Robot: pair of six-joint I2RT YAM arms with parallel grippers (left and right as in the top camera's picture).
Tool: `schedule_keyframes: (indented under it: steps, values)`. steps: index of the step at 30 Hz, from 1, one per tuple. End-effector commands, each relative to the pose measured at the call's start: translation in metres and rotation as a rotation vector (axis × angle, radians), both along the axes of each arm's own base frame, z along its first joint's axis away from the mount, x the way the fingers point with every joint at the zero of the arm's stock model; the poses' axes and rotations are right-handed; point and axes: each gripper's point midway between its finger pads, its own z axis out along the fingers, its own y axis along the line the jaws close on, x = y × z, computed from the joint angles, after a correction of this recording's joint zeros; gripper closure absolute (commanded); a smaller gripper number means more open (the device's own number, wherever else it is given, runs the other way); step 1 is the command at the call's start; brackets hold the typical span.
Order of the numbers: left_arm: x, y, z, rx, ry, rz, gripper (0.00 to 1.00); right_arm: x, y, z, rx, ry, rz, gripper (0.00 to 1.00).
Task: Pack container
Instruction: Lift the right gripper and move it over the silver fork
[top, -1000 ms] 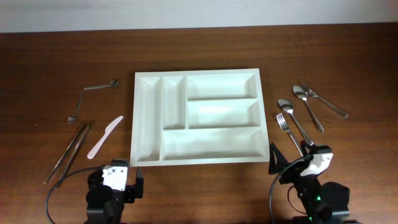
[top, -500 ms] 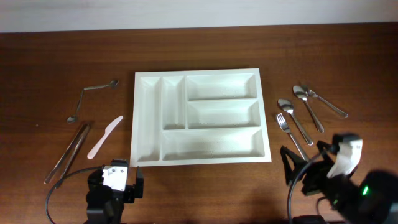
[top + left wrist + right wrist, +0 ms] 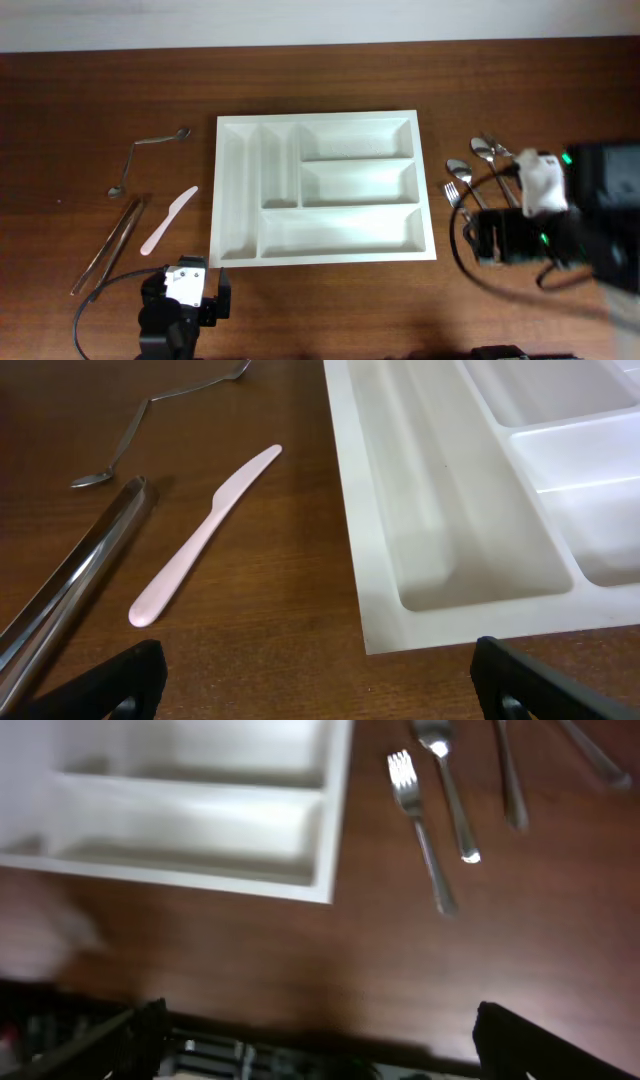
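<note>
Tray (image 3: 340, 232) flat at centre of table (image 3: 100, 90). Left gripper (image 3: 320, 665): fingers (image 3: 130, 680) spread wide, holding nothing, over table by tray's near-left corner, knife (image 3: 205, 530) to left. Right gripper (image 3: 320, 1020): fingers (image 3: 505, 1030) spread wide, touching nothing, over table off tray's near-right corner, fork (image 3: 420, 820) ahead.

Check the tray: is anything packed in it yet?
Empty: all five compartments of the tray show bare white; the knife and fork lie outside it.

White five-compartment cutlery tray (image 3: 324, 187), flat on wooden table, centre, all compartments empty
</note>
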Motion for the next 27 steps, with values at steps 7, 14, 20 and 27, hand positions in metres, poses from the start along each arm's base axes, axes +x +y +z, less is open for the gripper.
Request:
schedule_keyframes:
  steps: [7,14,20,27]
  values:
    - [0.000,0.001,-0.001,0.015,0.001,-0.004,0.01,0.059,-0.025,-0.066,-0.126,0.219,-0.048,0.01]
    - [0.000,0.001,-0.001,0.015,0.001,-0.004,0.01,0.103,-0.055,-0.110,-0.103,0.285,-0.162,0.01]
    - [0.000,0.001,-0.001,0.015,0.001,-0.004,0.01,0.120,-0.082,-0.127,-0.056,0.260,-0.244,0.01]
    - [0.000,0.001,-0.001,0.015,0.000,-0.004,0.01,0.112,-0.081,-0.168,-0.064,0.282,-0.194,0.01]
